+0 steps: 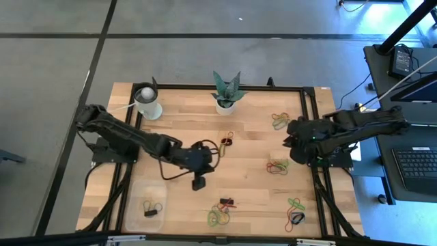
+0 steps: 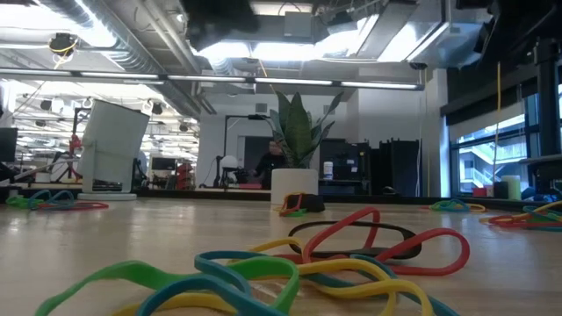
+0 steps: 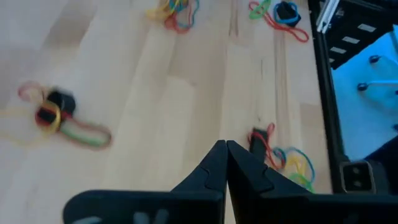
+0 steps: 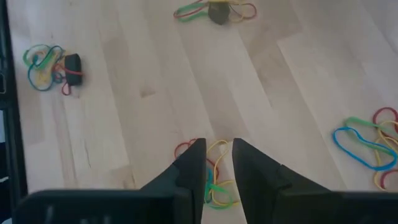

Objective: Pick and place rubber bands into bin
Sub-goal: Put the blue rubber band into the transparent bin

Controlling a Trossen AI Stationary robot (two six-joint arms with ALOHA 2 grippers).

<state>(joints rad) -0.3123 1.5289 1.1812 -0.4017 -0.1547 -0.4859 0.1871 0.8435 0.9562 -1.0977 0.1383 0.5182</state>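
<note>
Rubber bands lie in small coloured clusters on the wooden table: one (image 1: 278, 165) by my right gripper, two (image 1: 218, 217) (image 1: 280, 121) near the front edge and at the far right, and a pile (image 2: 290, 272) close to the low camera. The clear bin (image 1: 146, 207) sits on the table at the front left, with a few bands and a black clip inside. My left gripper (image 3: 225, 149) hangs shut and empty over the table's middle (image 1: 199, 182). My right gripper (image 4: 217, 155) hangs open above a yellow, red and green cluster (image 4: 214, 183) at the right (image 1: 292, 154).
A white cup (image 1: 148, 102) stands at the far left and a potted plant (image 1: 226, 92) at the far middle. A band cluster with a dark clip (image 3: 56, 115) lies on the table in the left wrist view. A black frame (image 1: 311, 137) borders the table.
</note>
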